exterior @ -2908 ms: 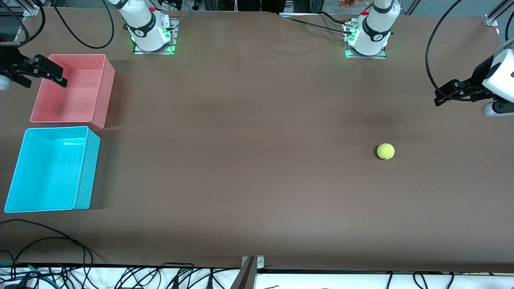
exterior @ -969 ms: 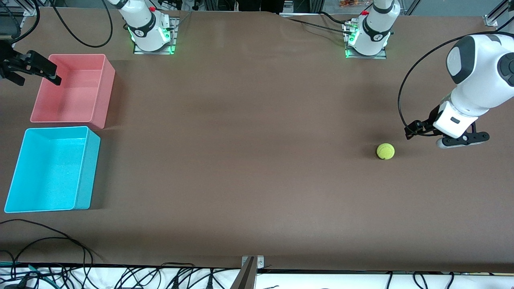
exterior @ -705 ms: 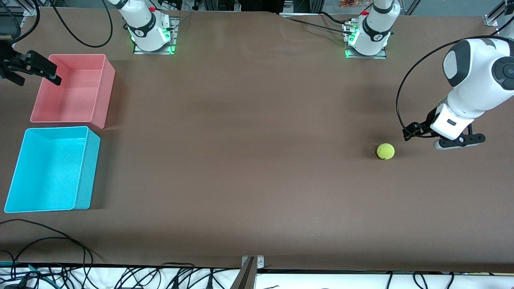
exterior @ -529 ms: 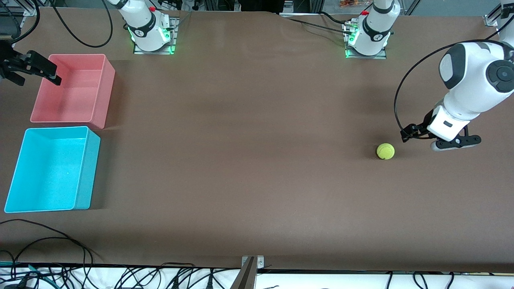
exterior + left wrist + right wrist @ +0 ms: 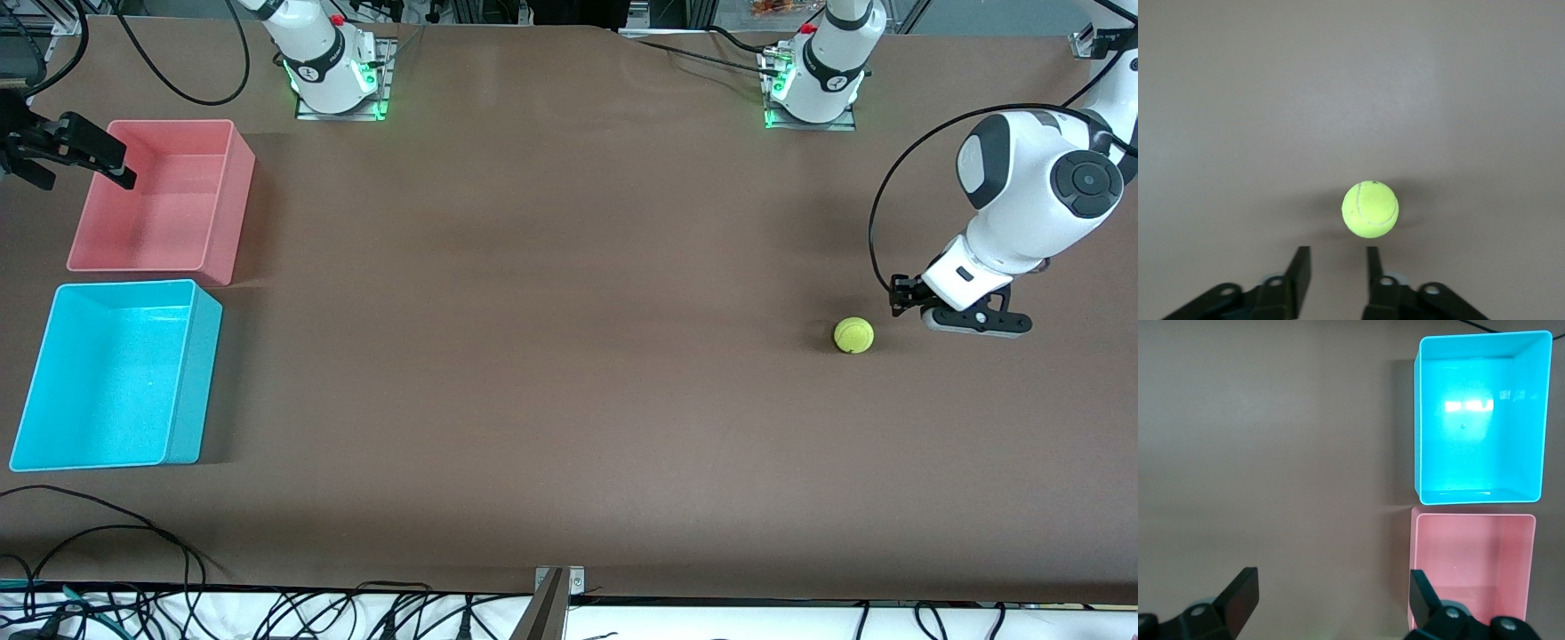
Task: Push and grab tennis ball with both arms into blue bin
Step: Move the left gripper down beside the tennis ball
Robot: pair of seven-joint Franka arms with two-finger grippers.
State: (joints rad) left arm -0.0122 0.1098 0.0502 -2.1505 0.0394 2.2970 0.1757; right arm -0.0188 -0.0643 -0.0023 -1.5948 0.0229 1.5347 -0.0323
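The tennis ball [image 5: 853, 335] [image 5: 1369, 209] rests on the brown table toward the left arm's end. My left gripper [image 5: 898, 296] [image 5: 1336, 257] hangs well above the table near it, toward the left arm's end. Its fingers are open with a narrow gap and nothing between them, and the ball lies a short way past the fingertips, untouched. The blue bin [image 5: 111, 373] [image 5: 1481, 420] stands at the right arm's end of the table with nothing in it. My right gripper [image 5: 93, 185] [image 5: 1331, 593] waits wide open in the air by the outer wall of the pink bin.
A pink bin [image 5: 160, 196] [image 5: 1471, 567] with nothing in it stands beside the blue bin, farther from the front camera. Brown table stretches between the ball and the bins. Cables [image 5: 107, 542] lie along the table's front edge.
The left arm has swung in and down toward the ball, and its fingers have narrowed. The ball and the right arm have not moved.
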